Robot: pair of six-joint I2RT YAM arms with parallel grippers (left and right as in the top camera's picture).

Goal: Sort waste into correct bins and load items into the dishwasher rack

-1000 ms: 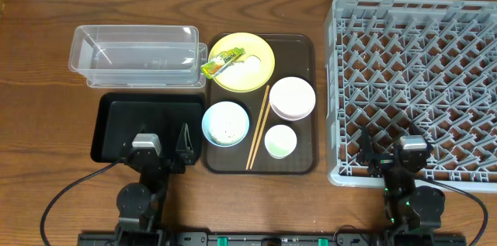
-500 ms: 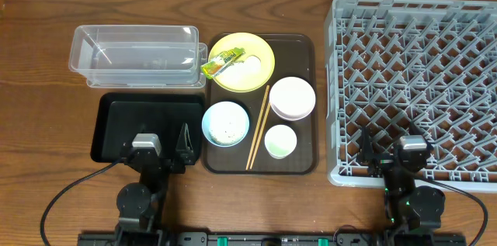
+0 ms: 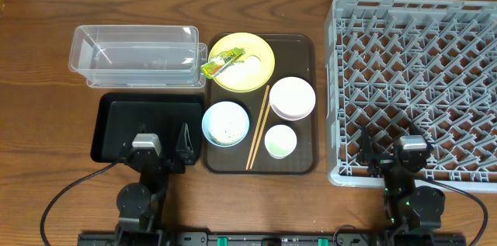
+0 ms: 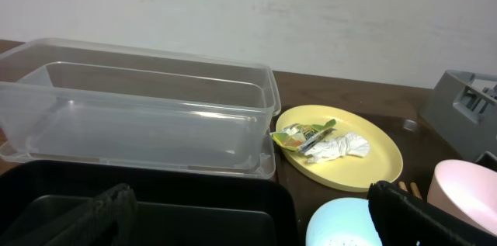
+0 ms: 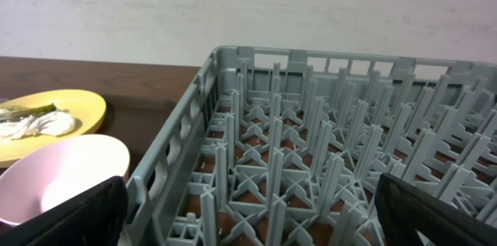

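A yellow plate (image 3: pixel 252 71) holds a yellow-green wrapper (image 3: pixel 220 64) and a whitish scrap (image 4: pixel 342 147). A white bowl (image 3: pixel 292 97), a light blue bowl (image 3: pixel 226 123) with rice specks, a white cup (image 3: pixel 280 141) and chopsticks (image 3: pixel 258 128) lie on a brown serving tray (image 3: pixel 304 48). The clear tub (image 3: pixel 136 56) and black tray (image 3: pixel 147 126) sit to the left, the grey rack (image 3: pixel 415 60) to the right. My left gripper (image 3: pixel 155 148) is open and empty over the black tray's near edge. My right gripper (image 3: pixel 394 154) is open and empty over the rack's near edge.
The wooden table (image 3: pixel 46 122) runs under everything. A pale wall (image 4: pixel 311 13) stands behind the table. The rack's upright pegs (image 5: pixel 276 153) rise close in front of the right gripper. The tub's rim (image 4: pixel 155 56) stands higher than the black tray.
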